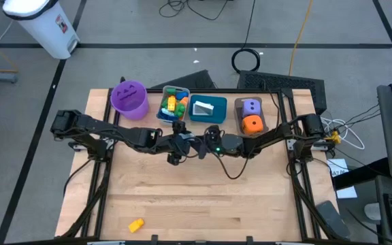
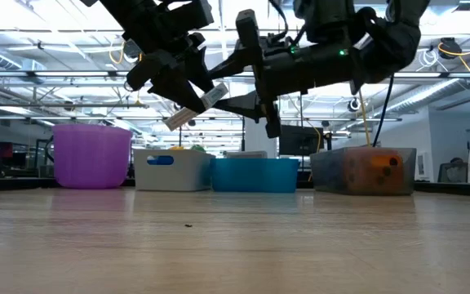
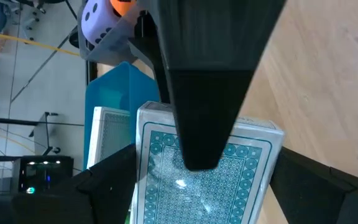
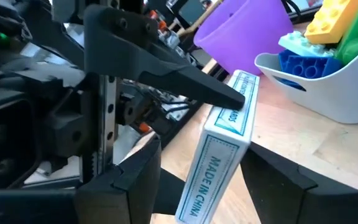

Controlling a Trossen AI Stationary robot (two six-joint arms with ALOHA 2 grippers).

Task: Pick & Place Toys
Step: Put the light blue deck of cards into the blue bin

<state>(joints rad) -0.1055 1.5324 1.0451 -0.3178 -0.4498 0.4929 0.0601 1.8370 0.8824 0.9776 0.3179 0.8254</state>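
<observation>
A white and blue card box (image 3: pixel 210 180) hangs in the air over the table's middle, in front of the row of bins. My left gripper (image 3: pixel 207 193) comes from the left and is shut on it. My right gripper (image 4: pixel 204 168) comes level from the right and is open. Its two fingers stand on either side of the box's broad faces. One finger (image 3: pixel 204 93) lies over the patterned face. I cannot tell whether it touches. In the high view both grippers (image 1: pixel 189 143) meet and hide the box. My left gripper pinches the card box by its two narrow sides (image 3: pixel 143 186) between its two fingers, slanting down from the table's left. One fingertip (image 4: pixel 225 98) sits near the upper end of the printed side. The box (image 2: pixel 192 110) is lifted clear of the table and tilted.
Along the far edge stand a purple bucket (image 1: pixel 129 99), a grey bin (image 1: pixel 162 114) with bricks, a teal bin (image 1: pixel 197 117) with a card, and a brown bin (image 1: pixel 264 126) with two dice. A yellow brick (image 1: pixel 136 224) lies near the front edge.
</observation>
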